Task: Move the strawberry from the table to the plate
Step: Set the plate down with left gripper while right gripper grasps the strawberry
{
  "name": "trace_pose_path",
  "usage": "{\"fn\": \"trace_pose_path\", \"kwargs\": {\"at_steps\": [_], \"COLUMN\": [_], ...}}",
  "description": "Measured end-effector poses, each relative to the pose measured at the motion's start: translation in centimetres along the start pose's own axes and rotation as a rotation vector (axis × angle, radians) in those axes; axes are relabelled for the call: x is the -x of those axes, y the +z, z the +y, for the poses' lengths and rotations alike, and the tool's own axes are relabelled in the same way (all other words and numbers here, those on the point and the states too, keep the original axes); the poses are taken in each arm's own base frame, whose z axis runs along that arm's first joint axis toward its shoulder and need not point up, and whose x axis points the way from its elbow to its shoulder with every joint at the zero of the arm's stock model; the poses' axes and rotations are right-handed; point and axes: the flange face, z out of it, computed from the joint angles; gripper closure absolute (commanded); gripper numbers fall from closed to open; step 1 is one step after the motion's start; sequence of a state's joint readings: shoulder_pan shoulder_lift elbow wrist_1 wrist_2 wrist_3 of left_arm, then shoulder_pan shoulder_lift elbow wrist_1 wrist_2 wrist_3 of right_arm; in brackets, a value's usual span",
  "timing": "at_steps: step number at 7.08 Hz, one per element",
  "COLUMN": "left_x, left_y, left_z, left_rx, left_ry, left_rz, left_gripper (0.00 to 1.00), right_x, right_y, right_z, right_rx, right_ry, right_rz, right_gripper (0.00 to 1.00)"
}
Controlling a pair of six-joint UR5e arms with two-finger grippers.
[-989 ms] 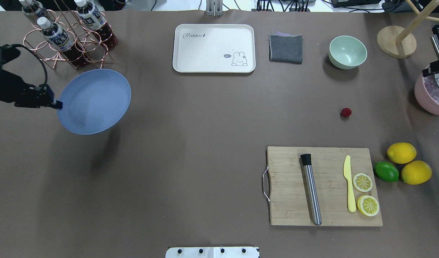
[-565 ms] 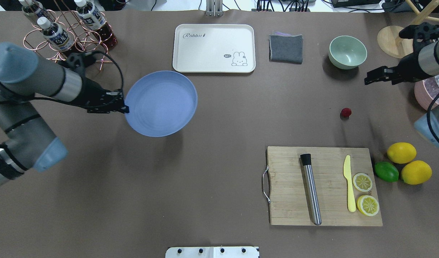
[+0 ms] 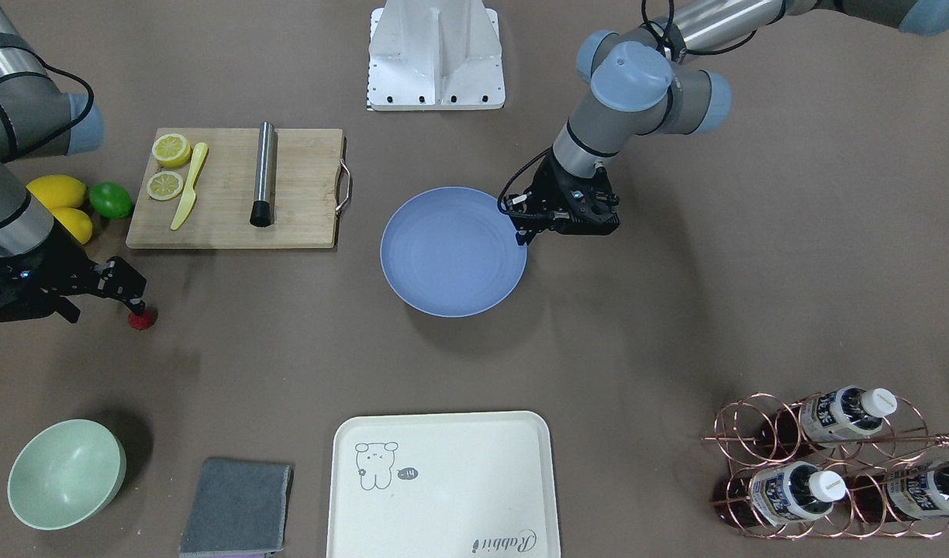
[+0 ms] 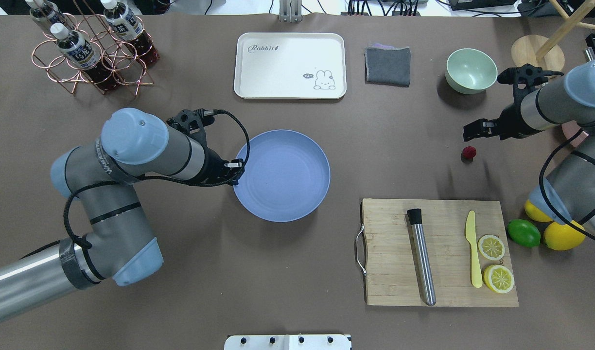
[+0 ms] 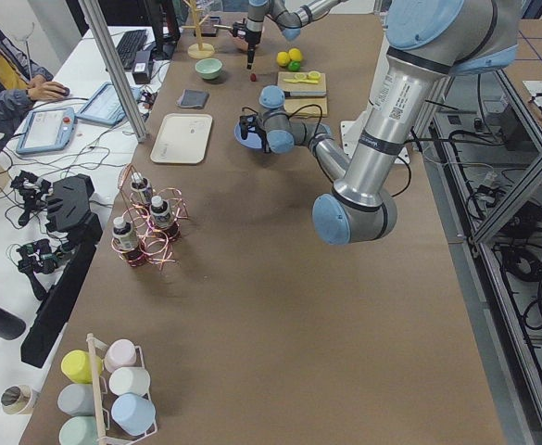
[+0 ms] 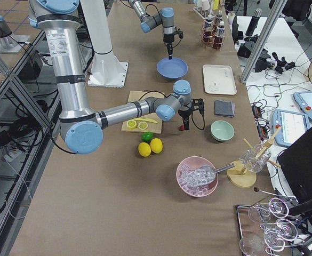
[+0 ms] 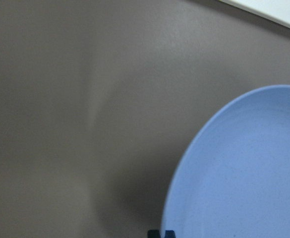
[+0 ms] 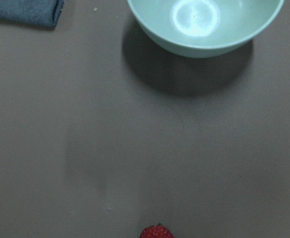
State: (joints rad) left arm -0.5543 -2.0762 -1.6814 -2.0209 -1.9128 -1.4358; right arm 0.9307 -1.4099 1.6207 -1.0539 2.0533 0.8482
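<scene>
The strawberry [image 4: 468, 153] [image 3: 141, 320] [image 8: 157, 232] lies small and dark red on the brown-grey table [image 4: 288, 272], right of the middle. My right gripper [image 4: 477, 130] [image 3: 106, 302] hovers close over it, a little to the far side, open and holding nothing. The blue plate [image 4: 288, 177] [image 3: 447, 256] [image 7: 249, 173] is near the table's middle, level and low over the cloth. My left gripper [image 4: 236, 176] [image 3: 522, 231] is shut on the plate's left rim. A large part of the plate and both fingertips show in the left wrist view.
A wooden cutting board [image 4: 390, 287] with a steel muddler [image 4: 422, 260], yellow knife and lemon slices lies at the near right. Lemons [image 4: 562, 238] and a lime [image 4: 523, 232] sit beside it. At the back are a green bowl [image 4: 471, 70], grey cloth [image 4: 387, 65], cream tray [image 4: 290, 65] and bottle rack [image 4: 91, 48].
My left arm has carried the plate from the far left to the table's middle. My right arm has come in from the right and dropped close to the strawberry.
</scene>
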Motion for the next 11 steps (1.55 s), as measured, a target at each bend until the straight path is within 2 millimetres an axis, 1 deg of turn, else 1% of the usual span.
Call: {"fn": "trace_pose_path", "kwargs": {"at_steps": [1,2,4,5,6,7,8,9,10,11], "left_x": [-0.7,-0.9,-0.3,-0.1,-0.1,-0.2,-0.2,-0.3,-0.3,-0.5], "left_y": [1.0,1.5,1.9,1.9,1.9,1.8,1.7,1.4,1.3,1.0], "left_z": [1.1,1.5,1.8,1.8,1.9,1.9,1.8,1.7,1.5,1.4], "left_rx": [-0.007,-0.010,-0.011,-0.012,-0.012,-0.014,-0.016,-0.019,-0.021,-0.024], "left_ry": [0.008,0.011,0.011,0.011,0.011,0.011,0.011,0.011,0.010,0.011], "left_rz": [-0.006,-0.012,-0.022,-0.022,-0.021,-0.020,-0.019,-0.016,-0.014,-0.009], "left_gripper": [1.00,1.00,1.00,0.66,0.47,0.46,0.46,0.43,0.33,0.25], "right_x": [0.4,0.8,1.5,1.6,1.7,1.8,1.9,1.9,1.8,1.9], "right_y": [0.8,1.4,2.7,3.4,4.1,4.6,4.8,4.9,4.6,3.9], "right_z": [0.6,1.0,2.0,2.3,2.3,2.0,1.9,1.8,1.4,0.6], "right_rx": [0.012,0.022,0.044,0.051,0.054,0.055,0.056,0.056,0.053,0.045], "right_ry": [-0.008,-0.015,-0.030,-0.038,-0.042,-0.044,-0.046,-0.058,-0.081,-0.098], "right_rz": [0.005,0.006,0.012,0.023,0.033,0.040,0.042,0.042,0.041,0.035], "right_gripper": [0.00,0.01,0.03,0.10,0.42,0.93,1.00,1.00,1.00,1.00]}}
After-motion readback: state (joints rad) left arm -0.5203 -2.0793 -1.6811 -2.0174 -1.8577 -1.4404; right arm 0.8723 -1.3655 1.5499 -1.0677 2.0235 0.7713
